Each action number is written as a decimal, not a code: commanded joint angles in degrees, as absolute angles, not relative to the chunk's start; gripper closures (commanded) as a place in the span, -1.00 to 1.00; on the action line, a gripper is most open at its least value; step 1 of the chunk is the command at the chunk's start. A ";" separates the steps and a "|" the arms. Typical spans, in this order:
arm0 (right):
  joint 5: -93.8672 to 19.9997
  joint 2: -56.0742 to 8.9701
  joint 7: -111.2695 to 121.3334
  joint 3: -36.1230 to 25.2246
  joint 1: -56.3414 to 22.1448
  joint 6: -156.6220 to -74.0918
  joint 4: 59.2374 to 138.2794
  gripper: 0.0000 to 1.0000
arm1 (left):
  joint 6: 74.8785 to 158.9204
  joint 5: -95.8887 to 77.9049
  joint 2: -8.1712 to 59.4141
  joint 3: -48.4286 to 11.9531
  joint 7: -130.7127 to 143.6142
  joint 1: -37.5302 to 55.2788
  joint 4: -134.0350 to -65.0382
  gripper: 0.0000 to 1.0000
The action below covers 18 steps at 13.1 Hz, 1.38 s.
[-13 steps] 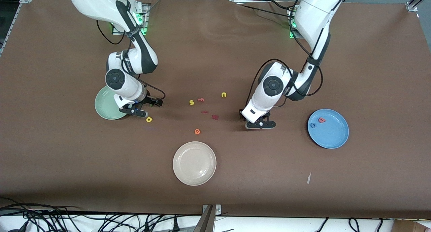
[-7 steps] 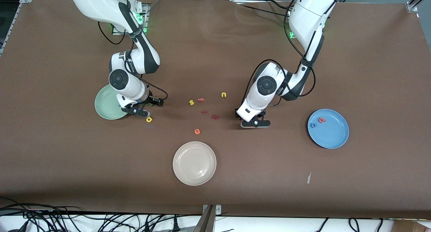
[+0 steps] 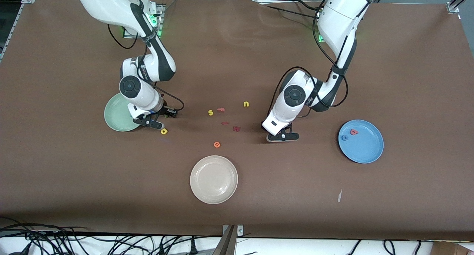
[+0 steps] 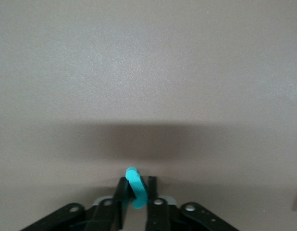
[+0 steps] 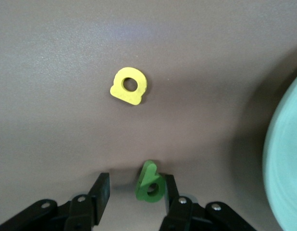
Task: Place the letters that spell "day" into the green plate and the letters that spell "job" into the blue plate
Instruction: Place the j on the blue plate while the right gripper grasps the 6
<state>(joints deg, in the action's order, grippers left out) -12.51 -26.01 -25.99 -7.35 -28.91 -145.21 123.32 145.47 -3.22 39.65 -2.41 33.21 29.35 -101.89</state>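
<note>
L gripper is clamped on the teal "j", low over the table. R gripper is part-open beside the green plate; green "d" touches one finger, yellow "a" lies nearby.

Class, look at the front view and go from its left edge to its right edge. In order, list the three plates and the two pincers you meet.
green plate → right pincer → cream-white plate → left pincer → blue plate

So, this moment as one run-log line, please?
left tool: shut on teal letter | right tool: closing around green letter, not yet clamped | blue plate: two letters
</note>
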 commanded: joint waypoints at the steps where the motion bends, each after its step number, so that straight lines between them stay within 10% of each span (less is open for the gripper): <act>1: -13.45 -26.46 -25.93 -7.47 -29.09 -146.51 123.66 -0.08 | 145.55 -1.95 40.52 -1.24 32.61 29.88 -100.81 0.88; 18: -13.45 -26.28 -25.67 -7.65 -28.83 -145.90 123.40 0.55 | 136.49 0.53 20.04 -1.06 -25.46 -2.53 -117.33 0.80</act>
<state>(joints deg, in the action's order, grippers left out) -12.52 -26.45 -26.00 -7.77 -28.77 -145.19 123.43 136.18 -0.60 22.00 -0.22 -20.17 -0.05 -115.35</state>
